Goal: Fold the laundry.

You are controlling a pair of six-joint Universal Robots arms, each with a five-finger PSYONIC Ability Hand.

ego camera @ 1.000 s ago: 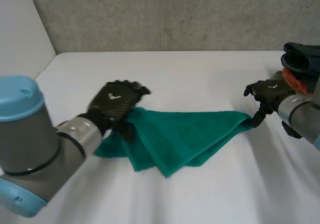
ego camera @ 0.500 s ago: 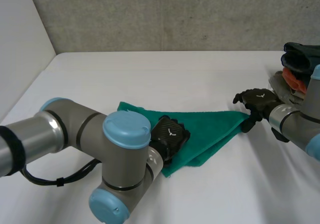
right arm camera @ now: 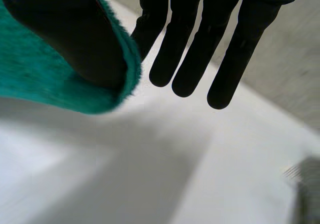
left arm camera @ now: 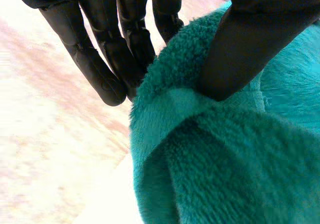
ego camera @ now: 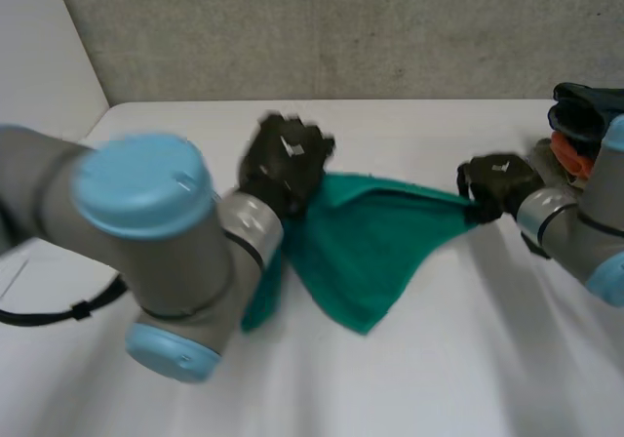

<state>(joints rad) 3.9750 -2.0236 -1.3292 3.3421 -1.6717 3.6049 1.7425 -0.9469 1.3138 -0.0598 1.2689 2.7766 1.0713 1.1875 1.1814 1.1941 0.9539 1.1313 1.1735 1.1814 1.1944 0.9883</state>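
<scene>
Stretching a green towel (ego camera: 375,237) between them, the robot's two hands held the cloth over the middle of the white table (ego camera: 439,378). The towel's long axis ran across the table from side to side, its upper edge drawn taut from one hand to the other. Below that edge the cloth sagged into a rough triangle whose tip pointed toward the robot. Whether the tip rested on the table could not be told.

The left hand (ego camera: 283,164) gripped the towel's left end. In the left wrist view its thumb (left arm camera: 250,49) was dug into a bunched fold of the pile, clamping it, with the fingers (left arm camera: 127,44) reaching straight out just beside the cloth. A strip of towel hung down next to the left arm (ego camera: 146,252).

The right hand (ego camera: 497,185) pinched the towel's right corner. In its wrist view, the cloth's edge curled round the thumb (right arm camera: 65,34), with the fingers (right arm camera: 190,49) straight. A pile of clothes (ego camera: 585,125) lay at the table's right edge, behind the right hand.
</scene>
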